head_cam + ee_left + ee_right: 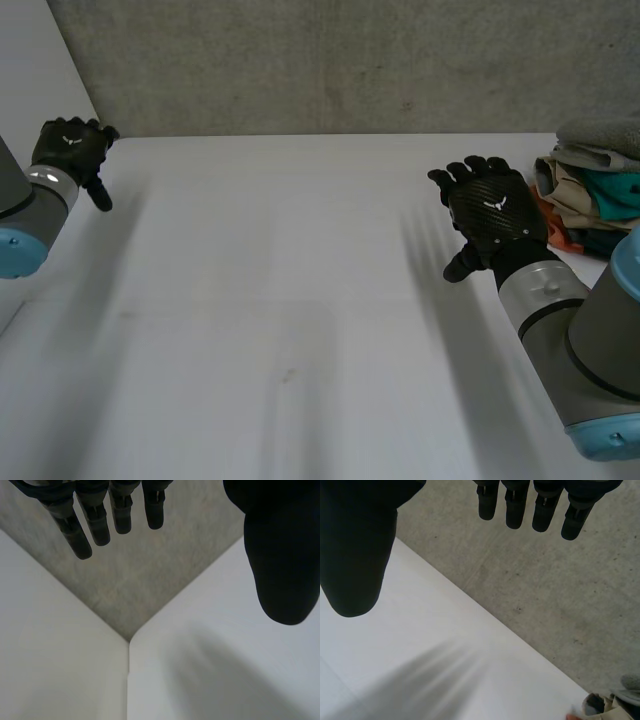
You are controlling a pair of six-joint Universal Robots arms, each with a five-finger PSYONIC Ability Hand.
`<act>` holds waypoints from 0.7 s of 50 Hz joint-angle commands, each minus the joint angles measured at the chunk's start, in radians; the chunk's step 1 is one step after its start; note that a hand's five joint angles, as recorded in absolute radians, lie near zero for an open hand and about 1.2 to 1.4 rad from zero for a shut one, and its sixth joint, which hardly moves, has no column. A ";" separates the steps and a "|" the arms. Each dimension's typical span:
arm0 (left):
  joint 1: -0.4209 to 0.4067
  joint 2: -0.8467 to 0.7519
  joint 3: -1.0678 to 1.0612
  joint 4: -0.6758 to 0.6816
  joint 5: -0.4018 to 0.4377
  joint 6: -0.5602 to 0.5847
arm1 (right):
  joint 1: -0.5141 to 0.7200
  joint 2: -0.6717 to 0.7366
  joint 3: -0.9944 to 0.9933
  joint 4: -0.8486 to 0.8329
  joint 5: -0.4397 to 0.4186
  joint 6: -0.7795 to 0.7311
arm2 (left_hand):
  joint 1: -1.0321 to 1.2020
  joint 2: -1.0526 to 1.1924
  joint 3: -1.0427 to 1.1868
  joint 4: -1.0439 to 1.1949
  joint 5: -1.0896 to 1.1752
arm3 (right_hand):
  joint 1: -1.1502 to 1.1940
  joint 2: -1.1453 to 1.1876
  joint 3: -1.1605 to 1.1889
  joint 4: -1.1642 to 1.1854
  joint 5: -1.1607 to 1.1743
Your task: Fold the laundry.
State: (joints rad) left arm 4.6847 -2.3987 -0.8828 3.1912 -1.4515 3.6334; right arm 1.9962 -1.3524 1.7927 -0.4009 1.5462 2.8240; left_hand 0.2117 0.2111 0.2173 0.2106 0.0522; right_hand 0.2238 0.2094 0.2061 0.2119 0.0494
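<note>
In the head view I see the left robot hand [70, 145] over the bench's [280, 300] far left edge. The right robot hand [490, 210] is near the laundry pile [590, 195] at the far right. Left wrist view: fingers [95, 522] straight, thumb apart, holding nothing. Right wrist view: fingers [515, 507] likewise spread and empty, with the pile to one side.
</note>
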 commanded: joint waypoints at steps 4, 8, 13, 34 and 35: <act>0.057 -0.295 0.269 -0.022 -0.012 0.083 | -0.004 0.018 -0.006 0.001 0.000 -0.024 | -0.037 -0.037 -0.043 -0.036 -0.052 | -0.049 -0.035 -0.032 -0.037 -0.049; 0.051 -0.284 0.248 0.015 -0.015 0.054 | -0.008 0.022 -0.004 -0.001 0.000 -0.034 | -0.037 -0.037 -0.043 -0.036 -0.052 | -0.049 -0.035 -0.032 -0.037 -0.049; 0.025 -0.234 0.179 0.078 -0.010 0.048 | -0.013 0.025 -0.007 -0.004 -0.001 -0.041 | -0.037 -0.037 -0.043 -0.036 -0.052 | -0.049 -0.035 -0.032 -0.037 -0.049; 0.103 0.157 -0.209 -0.341 0.040 0.306 | -0.053 -0.014 -0.058 0.109 -0.057 -0.057 | -0.037 -0.037 -0.043 -0.036 -0.052 | -0.049 -0.035 -0.032 -0.037 -0.049; 0.104 0.177 -0.237 -0.346 0.043 0.313 | -0.053 -0.013 -0.061 0.112 -0.061 -0.057 | -0.037 -0.037 -0.043 -0.036 -0.052 | -0.049 -0.035 -0.032 -0.037 -0.049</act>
State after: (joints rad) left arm 4.7661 -2.3256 -0.9701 2.9722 -1.4113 3.8905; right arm 1.9518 -1.3669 1.7413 -0.3156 1.5135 2.7695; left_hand 0.2117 0.2110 0.2173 0.2102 0.0522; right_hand 0.2238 0.2094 0.2061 0.2119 0.0491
